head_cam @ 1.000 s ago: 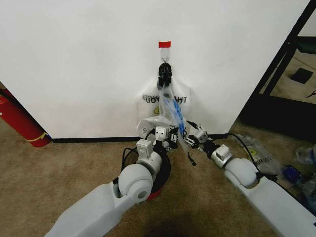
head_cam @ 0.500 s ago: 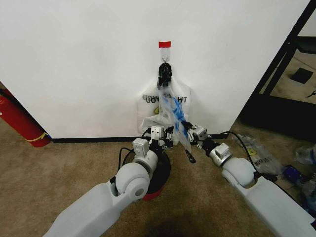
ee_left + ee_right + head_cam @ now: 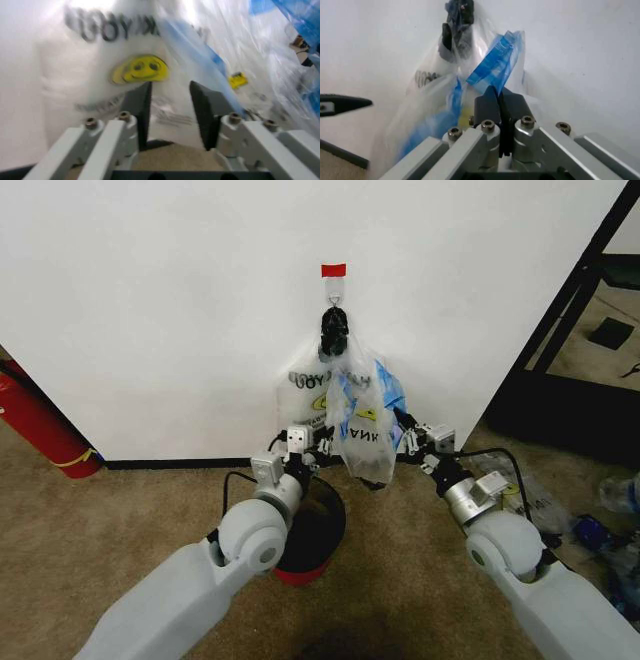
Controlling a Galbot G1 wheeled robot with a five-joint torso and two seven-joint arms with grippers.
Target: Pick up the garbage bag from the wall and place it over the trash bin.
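Plastic hangs in layers from the dark hook (image 3: pixel 334 330) at centre frame in the head view, below a red tape strip (image 3: pixel 333 270) on the white wall (image 3: pixel 150 310). The garbage bag (image 3: pixel 362 425), see-through with a blue patch, is in front; a whitish bag (image 3: pixel 305 395) with black lettering and a yellow smiley hangs behind it against the wall.

The right gripper (image 3: pixel 412 442) sits at the bag's right edge, just right of centre. In the right wrist view its black fingers (image 3: pixel 489 105) are pressed together with the blue-printed film rising from between them, so it appears to have the bag's side pinched, probably to draw that edge outward.

The left gripper (image 3: pixel 318 446) is at the bag's left edge. Its wrist view shows the two fingers (image 3: pixel 140 108) parted by a moderate gap, the whitish bag's smiley just above them and a blue-edged fold of film beside the right-hand finger. Nothing is clamped there; it looks lined up to take the other side.

The trash bin (image 3: pixel 310 530) stands on the carpet at lower centre, directly beneath the bag and partly behind the left arm, so the bag can come straight down onto it once off the hook.
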